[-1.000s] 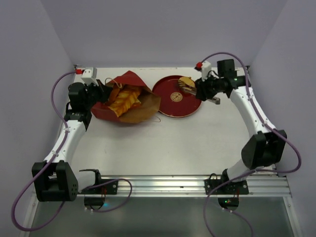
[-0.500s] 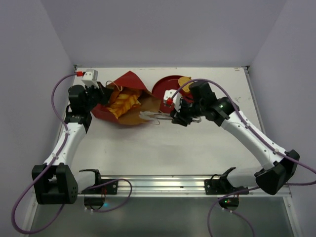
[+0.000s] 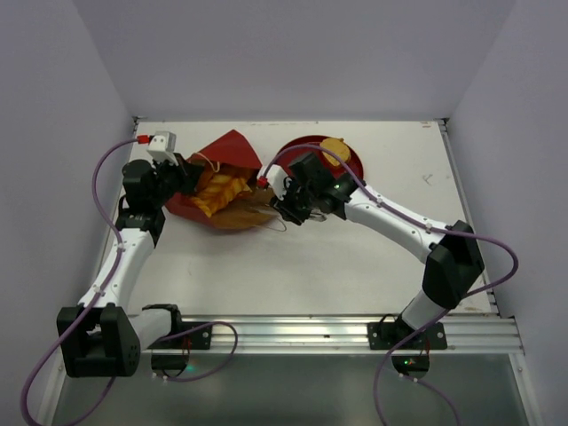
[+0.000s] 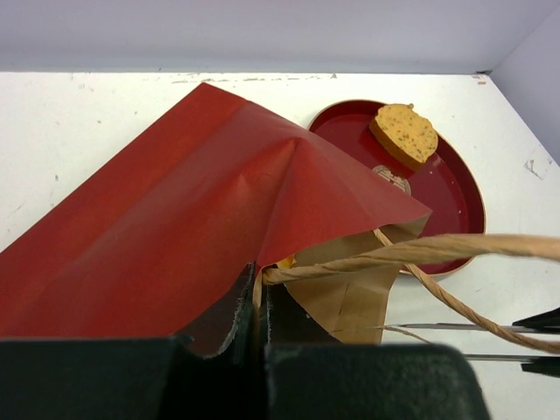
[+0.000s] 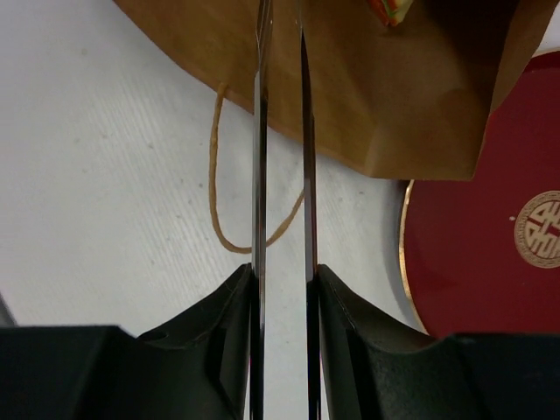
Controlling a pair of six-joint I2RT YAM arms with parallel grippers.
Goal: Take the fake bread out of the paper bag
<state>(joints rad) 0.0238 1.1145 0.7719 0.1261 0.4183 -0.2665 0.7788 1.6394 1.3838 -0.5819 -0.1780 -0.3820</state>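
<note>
The dark red paper bag [image 3: 229,156] lies on its side at the back left, its brown mouth facing right. Golden fake bread [image 3: 218,188] shows inside the mouth. My left gripper [image 3: 185,174] is shut on the bag's cord handle [image 4: 411,254] at the rim and holds the upper flap [image 4: 175,219] raised. My right gripper [image 3: 269,207] hovers at the bag's mouth, its thin blades a narrow gap apart with nothing between them [image 5: 282,16]. One round speckled bread [image 3: 335,147] lies on the red plate [image 3: 357,167].
The plate [image 5: 481,262] sits just right of the bag's mouth, close to my right wrist. A loose cord loop [image 5: 223,201] lies on the white table under the right blades. Walls close in the table at the back and sides.
My right arm has swung left from the plate to the bag's mouth, its blades a little closer together. The left gripper keeps its hold on the handle.
</note>
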